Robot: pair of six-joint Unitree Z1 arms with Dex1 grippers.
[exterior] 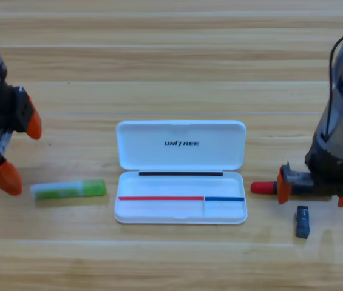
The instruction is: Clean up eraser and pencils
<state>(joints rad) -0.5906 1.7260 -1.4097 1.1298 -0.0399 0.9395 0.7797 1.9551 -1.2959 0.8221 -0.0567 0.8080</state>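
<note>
The white case [181, 173] lies open in the middle of the surface [171, 66], lid folded back, its tray holding none of the task's things. That makes it the landmark for everything else.

To the right of the case, the right claw [320, 189] is down at the surface over the black pencil [268, 187]. Only the pencil's red end and a short length of dark body show, poking out toward the case; the rest is hidden under the claw. One orange jaw stands just behind the pencil's red end and the other on the far right, so the jaws straddle it, but whether they have clenched on it I cannot tell. The eraser [303, 221] lies just beyond the case's lower right corner, near the right claw but apart from it, untouched.

To the left of the case, the green pencil [68, 190] lies flat, roughly level with the tray. Further left, the left claw [18, 154] is in motion, jaws spread wide and grasping nothing.

The step in hand looks like the pick-up of the eraser, with the task barely begun. Next, the right claw needs a firm grip on the eraser, a clean lift, then a short carry leftward to lay it in the tray.
</note>
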